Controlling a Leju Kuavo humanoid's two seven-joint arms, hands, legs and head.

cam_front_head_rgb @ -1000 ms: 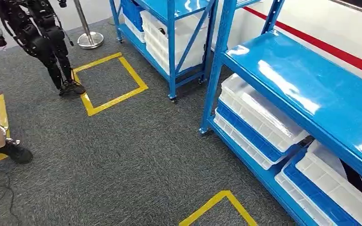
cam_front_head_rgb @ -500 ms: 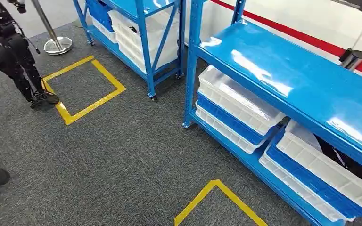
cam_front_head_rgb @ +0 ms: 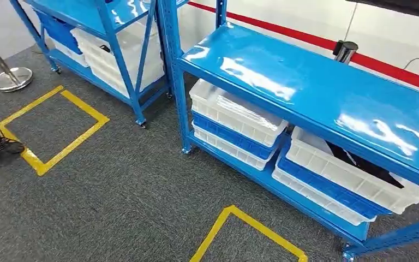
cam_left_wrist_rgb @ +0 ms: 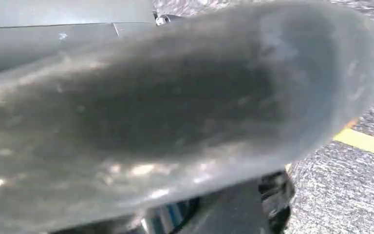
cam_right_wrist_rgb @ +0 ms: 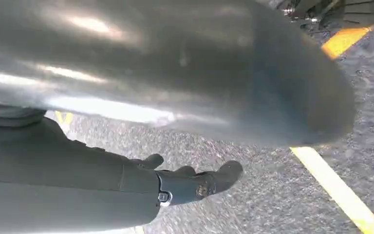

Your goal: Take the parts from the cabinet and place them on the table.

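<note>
In front of me stands the blue cabinet (cam_front_head_rgb: 305, 93), an open rack with a glossy top shelf. A metal post with a dark top stands upright behind that shelf. On the lower shelf (cam_front_head_rgb: 283, 192) there are two stacks of white and blue trays, the left stack (cam_front_head_rgb: 234, 117) near the left post and the right stack (cam_front_head_rgb: 338, 180) toward the right end. In the top tray of the right stack lie the dark parts (cam_front_head_rgb: 360, 161); they are half hidden under the top shelf and I cannot tell their shape. A second blue rack (cam_front_head_rgb: 109, 13) stands just beside the cabinet on the left, with white bins (cam_front_head_rgb: 114, 54) on its lower shelf. On the grey carpet (cam_front_head_rgb: 114, 191) yellow tape marks a square (cam_front_head_rgb: 82, 139) at the left and a corner (cam_front_head_rgb: 234, 215) near me. A round metal stand base (cam_front_head_rgb: 12, 79) and a humanoid robot's dark shoe (cam_front_head_rgb: 3, 148) are at the left edge. My right hand (cam_right_wrist_rgb: 190, 183) hangs above the carpet, its dark fingers (cam_right_wrist_rgb: 226, 174) stretched and a little apart, holding nothing. My left hand (cam_left_wrist_rgb: 175, 122) is a blurred grey mass very close to the camera, and I cannot tell how its fingers are.
</note>
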